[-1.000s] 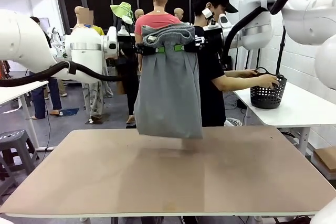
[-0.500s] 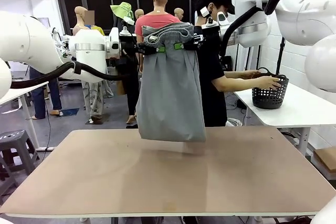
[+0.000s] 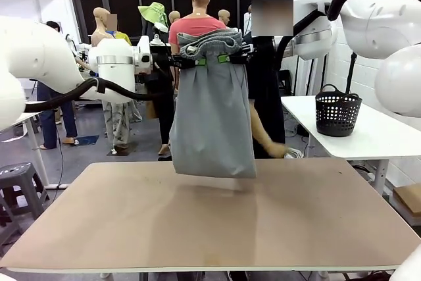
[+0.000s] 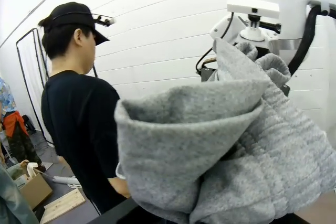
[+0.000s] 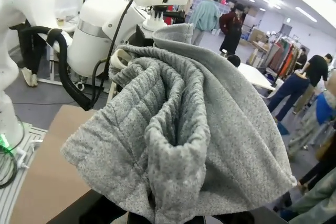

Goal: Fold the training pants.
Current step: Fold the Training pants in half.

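Your training pants (image 3: 212,113) hang in the air above the far half of the brown table (image 3: 210,222), held up by the waistband at about 12 o'clock in the front view. The grey cloth drops straight as one flat panel, its lower hem clear of the tabletop, with a soft shadow under it.

Your left gripper (image 3: 193,62) comes in from 9 o'clock and pinches the waistband's left end; green pads show against the grey. Your right gripper (image 3: 231,58) comes in from 3 o'clock and pinches the right end the same way. Both sets of jaws are pressed tight on the fabric. Between them the elastic waistband bunches into a rumpled roll that sits above the grip line.

In the left wrist view the gathered jersey (image 4: 226,150) piles up from 6 o'clock and covers that gripper's own fingers. The right wrist view shows the same: ribbed folds of the pants (image 5: 184,129) heaped over the fingers.

A person in a black shirt (image 3: 263,97) stands at the far edge of the table, just behind the pants at about 1 o'clock, one hand (image 3: 279,151) lowered near the table's far edge. A black mesh basket (image 3: 338,111) sits on the white side table (image 3: 368,137) at 3 o'clock, well apart from the pants.
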Motion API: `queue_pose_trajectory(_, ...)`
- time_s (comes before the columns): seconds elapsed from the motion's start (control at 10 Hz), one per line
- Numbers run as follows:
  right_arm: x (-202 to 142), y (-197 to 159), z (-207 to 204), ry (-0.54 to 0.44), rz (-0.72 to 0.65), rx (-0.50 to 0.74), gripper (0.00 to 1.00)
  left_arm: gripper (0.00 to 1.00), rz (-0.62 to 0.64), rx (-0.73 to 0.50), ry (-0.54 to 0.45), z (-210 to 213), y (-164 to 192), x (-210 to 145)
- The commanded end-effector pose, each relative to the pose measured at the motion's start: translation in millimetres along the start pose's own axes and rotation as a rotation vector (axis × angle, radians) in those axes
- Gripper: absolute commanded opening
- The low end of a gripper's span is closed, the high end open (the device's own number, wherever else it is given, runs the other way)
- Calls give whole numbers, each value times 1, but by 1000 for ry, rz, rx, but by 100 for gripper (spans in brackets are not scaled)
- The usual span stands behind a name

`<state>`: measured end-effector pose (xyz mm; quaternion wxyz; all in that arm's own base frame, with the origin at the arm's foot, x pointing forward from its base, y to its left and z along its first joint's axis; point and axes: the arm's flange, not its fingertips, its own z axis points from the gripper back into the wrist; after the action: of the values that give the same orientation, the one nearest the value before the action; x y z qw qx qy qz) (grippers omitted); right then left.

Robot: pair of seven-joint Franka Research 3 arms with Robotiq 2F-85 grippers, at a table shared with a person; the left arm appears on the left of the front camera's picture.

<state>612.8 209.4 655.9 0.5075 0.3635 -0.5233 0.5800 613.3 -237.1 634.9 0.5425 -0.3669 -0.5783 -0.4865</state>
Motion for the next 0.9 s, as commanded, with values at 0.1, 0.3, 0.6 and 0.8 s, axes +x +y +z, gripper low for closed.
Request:
queue_pose_trajectory(0.1,-8,-33,-18,19,66,2,0,0,-70,109,-19,-8,41,-2)
queue_pose_trajectory(0.3,-33,-40,-21,29,75,21,0,0,-23,128,-18,-6,44,-28)
queue_pose_trajectory(0.6,-73,-41,-32,37,13,92,0,0,39,101,-18,10,37,-54)
queue_pose_trajectory(0.8,-88,-26,-28,30,-53,133,0,0,111,66,-24,26,21,-67)
